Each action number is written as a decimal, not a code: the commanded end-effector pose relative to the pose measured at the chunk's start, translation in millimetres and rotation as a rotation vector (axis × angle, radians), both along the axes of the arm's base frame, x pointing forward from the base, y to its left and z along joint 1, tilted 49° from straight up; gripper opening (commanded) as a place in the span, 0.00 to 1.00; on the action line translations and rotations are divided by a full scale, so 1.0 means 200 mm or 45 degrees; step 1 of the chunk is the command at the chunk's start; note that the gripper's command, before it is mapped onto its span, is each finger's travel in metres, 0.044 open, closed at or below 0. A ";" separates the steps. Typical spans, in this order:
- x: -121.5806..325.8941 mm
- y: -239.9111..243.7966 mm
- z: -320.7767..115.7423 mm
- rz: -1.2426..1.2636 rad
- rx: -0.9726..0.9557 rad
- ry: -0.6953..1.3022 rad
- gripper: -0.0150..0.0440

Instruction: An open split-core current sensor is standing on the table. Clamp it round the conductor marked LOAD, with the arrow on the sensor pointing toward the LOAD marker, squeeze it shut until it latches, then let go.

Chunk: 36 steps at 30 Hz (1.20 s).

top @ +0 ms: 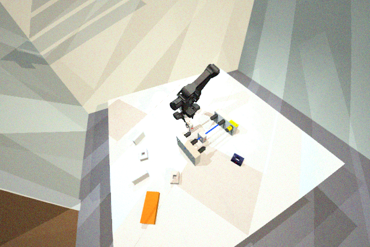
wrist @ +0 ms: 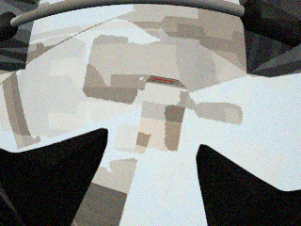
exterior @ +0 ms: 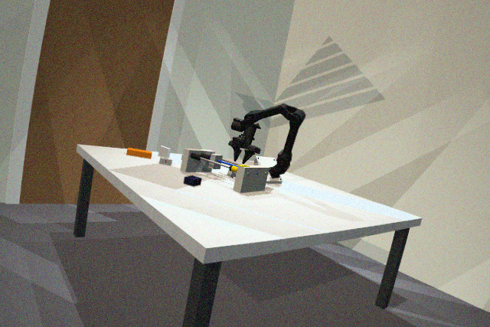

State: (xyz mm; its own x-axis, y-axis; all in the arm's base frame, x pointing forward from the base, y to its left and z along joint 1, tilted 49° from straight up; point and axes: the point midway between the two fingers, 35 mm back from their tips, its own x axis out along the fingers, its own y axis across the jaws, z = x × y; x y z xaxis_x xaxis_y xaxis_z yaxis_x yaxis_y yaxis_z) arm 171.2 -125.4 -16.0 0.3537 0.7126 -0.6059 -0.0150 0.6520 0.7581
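A rig of two grey end plates (top: 188, 152) (top: 221, 117) carries three parallel conductors. A yellow marker (top: 233, 124) (exterior: 234, 168) stands at the far plate. The pale split-core sensor (top: 195, 128) (wrist: 158, 113), with a red mark on top, sits at the rear grey conductor (wrist: 126, 2); I cannot tell whether it encloses it or is latched. A second pale block (top: 202, 137) sits on the blue conductor (top: 213, 129). My gripper (top: 185, 122) (exterior: 243, 157) (wrist: 153, 144) hangs just above the sensor. Its fingers stand open, one on each side and apart from the sensor.
A dark blue block (top: 237, 158) (exterior: 192, 180) lies right of the rig. An orange slab (top: 150, 207) (exterior: 138, 152) lies near the table's front left. Several small pale blocks (top: 139, 137) (top: 143, 154) (top: 175, 177) are scattered left of the rig.
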 end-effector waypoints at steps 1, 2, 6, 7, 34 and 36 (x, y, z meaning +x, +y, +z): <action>-0.06 -0.13 0.10 -0.013 -0.035 -0.019 0.74; -0.06 -0.13 0.10 -0.013 -0.035 -0.019 0.74; -0.05 -0.14 0.10 -0.098 0.029 0.123 0.80; -0.04 -0.14 0.10 -0.156 0.069 0.219 0.80; 0.09 -0.11 0.09 -1.094 0.445 1.615 0.80; 0.09 -0.10 0.08 -1.094 0.445 1.615 0.80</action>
State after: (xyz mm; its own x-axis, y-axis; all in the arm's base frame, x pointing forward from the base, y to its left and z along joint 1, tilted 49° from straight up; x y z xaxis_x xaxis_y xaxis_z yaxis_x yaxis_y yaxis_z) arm 190.3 -149.2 4.2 0.1278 0.7304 -0.6709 0.9907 -0.0619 0.1214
